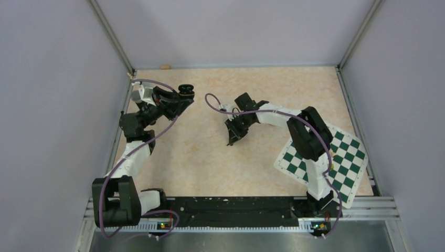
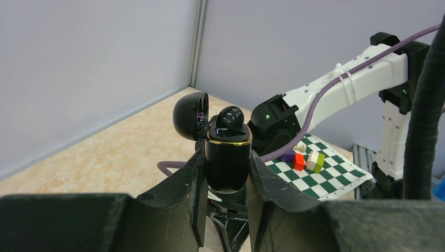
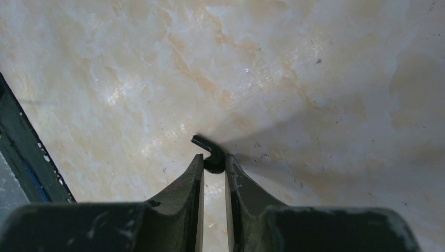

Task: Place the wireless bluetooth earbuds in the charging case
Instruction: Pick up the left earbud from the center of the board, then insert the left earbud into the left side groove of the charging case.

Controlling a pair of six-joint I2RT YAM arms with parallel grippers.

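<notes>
both clamped: left tool (image 2: 225,158) on charging case (image 2: 226,149), right tool (image 3: 214,160) on earbud (image 3: 209,149); marbled tabletop (image 3: 315,79).

Small black piece, half out of sight
From overhead, the earbud (image 3: 209,149) at the right gripper (image 1: 231,140) is too small to pick out; up close, its rounded end is tucked between the fingertips (image 3: 195,167). The charging case (image 2: 226,147) has its base in plain view between the left gripper (image 2: 226,163) fingers. The coloured blocks (image 2: 307,160) sit partly behind the right arm (image 2: 341,84).
</notes>
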